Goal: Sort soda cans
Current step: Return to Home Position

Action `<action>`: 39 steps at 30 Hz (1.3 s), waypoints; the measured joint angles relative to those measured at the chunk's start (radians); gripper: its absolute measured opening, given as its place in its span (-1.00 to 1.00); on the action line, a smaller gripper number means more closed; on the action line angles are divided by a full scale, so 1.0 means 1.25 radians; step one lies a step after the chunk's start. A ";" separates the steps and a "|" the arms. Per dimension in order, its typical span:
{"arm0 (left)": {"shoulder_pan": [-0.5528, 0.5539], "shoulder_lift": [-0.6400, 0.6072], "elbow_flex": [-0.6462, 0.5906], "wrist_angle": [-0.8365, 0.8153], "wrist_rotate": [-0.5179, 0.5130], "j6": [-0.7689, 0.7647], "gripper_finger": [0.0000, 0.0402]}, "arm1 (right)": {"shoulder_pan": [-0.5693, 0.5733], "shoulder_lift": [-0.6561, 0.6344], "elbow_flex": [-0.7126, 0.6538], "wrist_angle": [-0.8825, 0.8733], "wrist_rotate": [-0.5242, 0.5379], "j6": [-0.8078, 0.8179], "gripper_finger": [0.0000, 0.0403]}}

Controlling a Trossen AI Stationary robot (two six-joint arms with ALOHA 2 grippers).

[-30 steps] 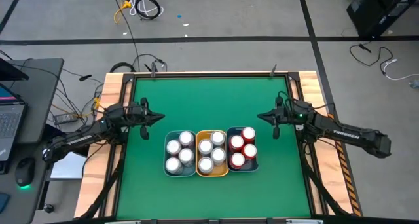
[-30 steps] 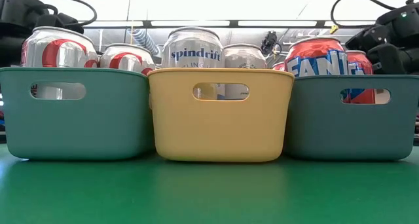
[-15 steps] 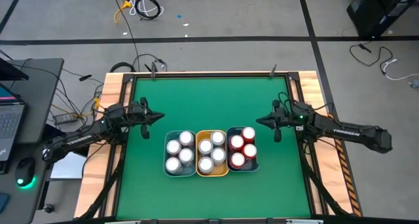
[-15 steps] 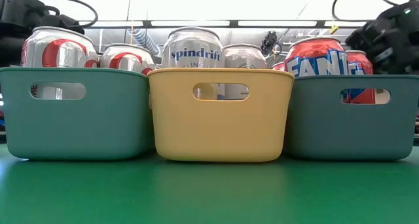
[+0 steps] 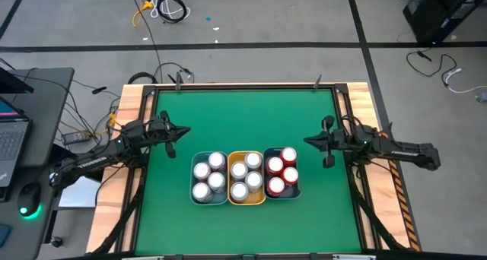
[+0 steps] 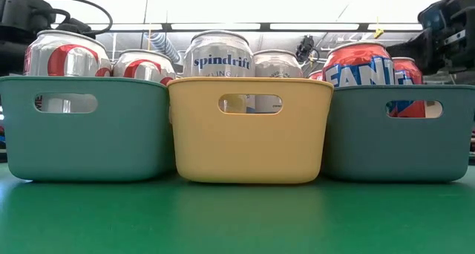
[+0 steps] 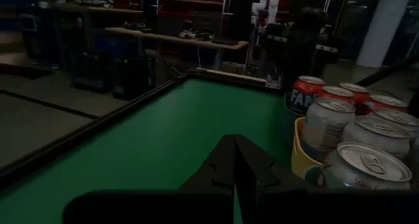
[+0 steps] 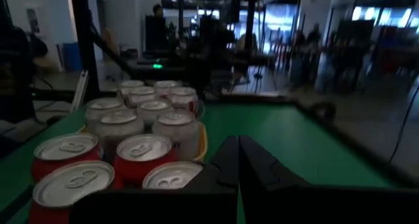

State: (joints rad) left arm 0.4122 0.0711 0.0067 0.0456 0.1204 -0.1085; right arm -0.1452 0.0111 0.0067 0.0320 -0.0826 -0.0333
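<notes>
From my seat, the left gripper hangs over the surface's left side, jaws pinched fully shut, holding nothing. The soda cans sit near-centre in three touching bins: silver ones in the left teal bin and yellow bin, red ones in the right teal bin. The right gripper is over the right side, jaws closed too, empty.

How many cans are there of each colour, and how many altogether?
Red cans: 4
Silver cans: 8
Total: 12 cans
</notes>
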 joint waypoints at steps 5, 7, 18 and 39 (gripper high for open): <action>0.000 0.000 0.000 0.000 -0.001 -0.005 -0.98 | -0.005 0.007 0.000 -0.005 0.010 -0.003 -1.00; 0.000 0.000 0.000 0.000 -0.001 -0.005 -0.98 | -0.006 0.013 0.000 -0.006 0.013 0.012 -1.00; 0.000 0.001 0.000 0.008 -0.003 0.000 -0.97 | -0.006 0.054 0.000 -0.005 0.012 0.062 -1.00; 0.000 0.001 0.000 0.007 -0.003 0.000 -0.97 | -0.006 0.054 0.000 -0.004 0.009 0.066 -0.99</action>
State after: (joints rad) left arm 0.4126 0.0719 0.0067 0.0540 0.1162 -0.1091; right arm -0.1524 0.0788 0.0067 0.0275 -0.0711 0.0498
